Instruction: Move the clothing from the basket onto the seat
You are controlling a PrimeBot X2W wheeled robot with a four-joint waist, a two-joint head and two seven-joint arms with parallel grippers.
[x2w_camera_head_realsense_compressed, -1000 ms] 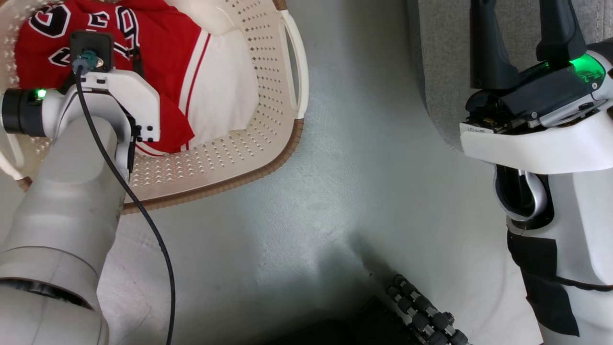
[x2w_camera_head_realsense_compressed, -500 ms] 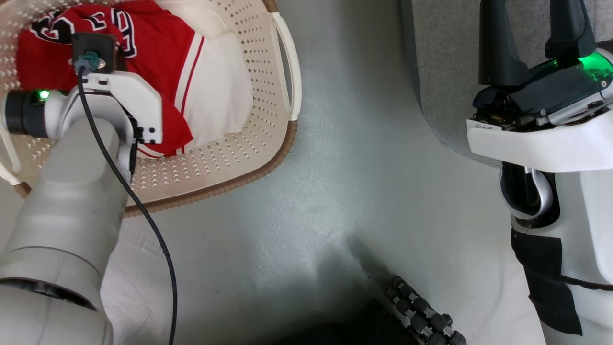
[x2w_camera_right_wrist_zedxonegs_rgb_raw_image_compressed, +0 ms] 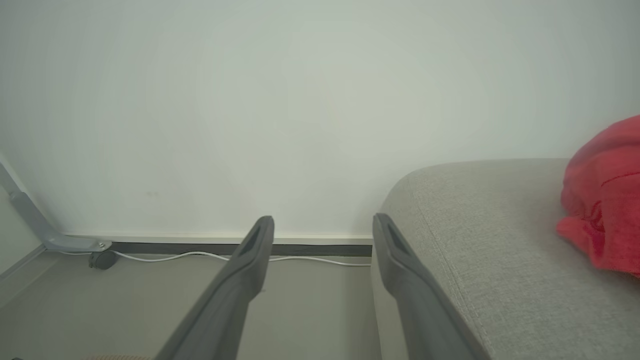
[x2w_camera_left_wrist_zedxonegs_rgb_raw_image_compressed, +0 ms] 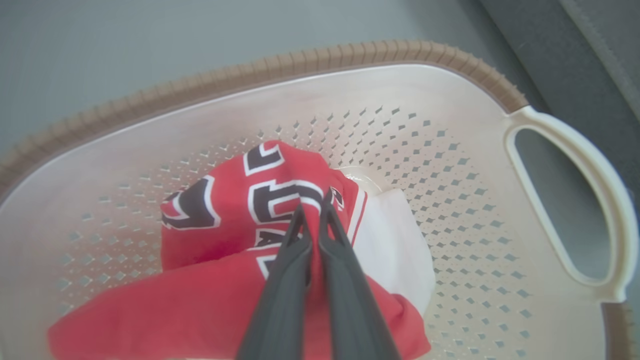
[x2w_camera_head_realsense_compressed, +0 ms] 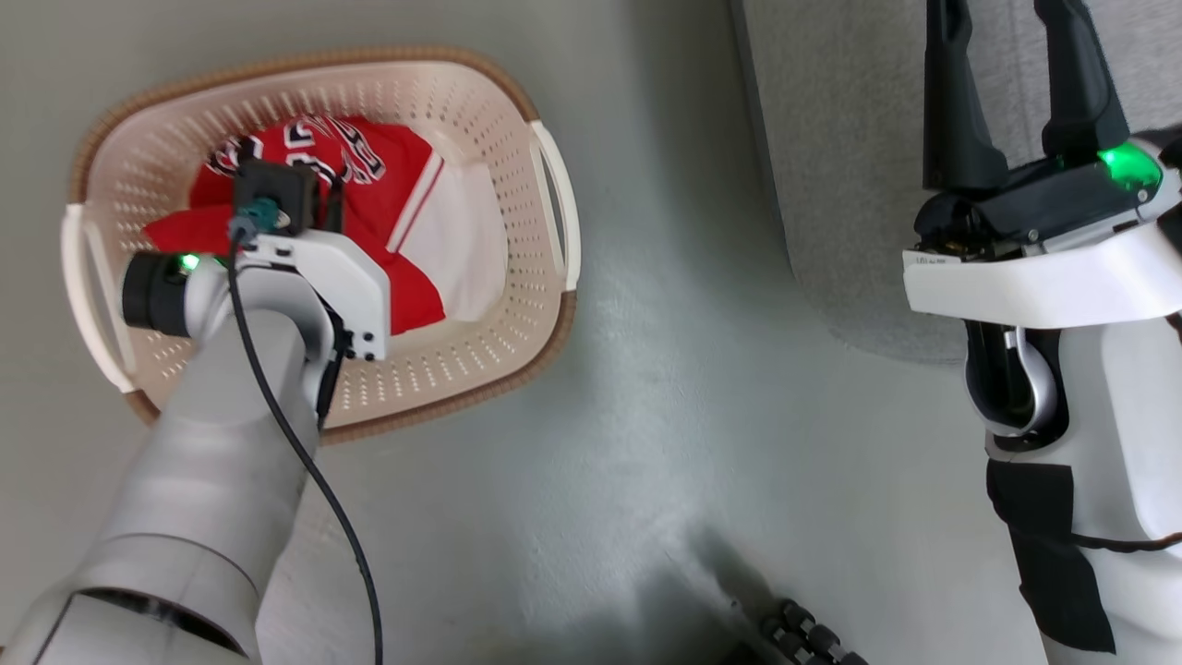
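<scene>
The left fingers (x2w_camera_left_wrist_zedxonegs_rgb_raw_image_compressed: 299, 235) are clamped on a fold of the red jersey (x2w_camera_left_wrist_zedxonegs_rgb_raw_image_compressed: 215, 220), which lies with a white garment (x2w_camera_left_wrist_zedxonegs_rgb_raw_image_compressed: 395, 245) inside the basket (x2w_camera_left_wrist_zedxonegs_rgb_raw_image_compressed: 300, 65) on the floor (x2w_camera_head_realsense_compressed: 646, 369). The right fingers (x2w_camera_right_wrist_zedxonegs_rgb_raw_image_compressed: 257, 245) stand apart, empty, at the edge of the sofa (x2w_camera_right_wrist_zedxonegs_rgb_raw_image_compressed: 475, 225), where another red garment (x2w_camera_right_wrist_zedxonegs_rgb_raw_image_compressed: 605, 200) rests.

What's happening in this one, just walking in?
The robot's left gripper is down inside the basket, shut on a fold of the red jersey, which lies against a white garment. The right gripper is open and holds nothing, near the edge of the grey sofa, where another red piece lies.
</scene>
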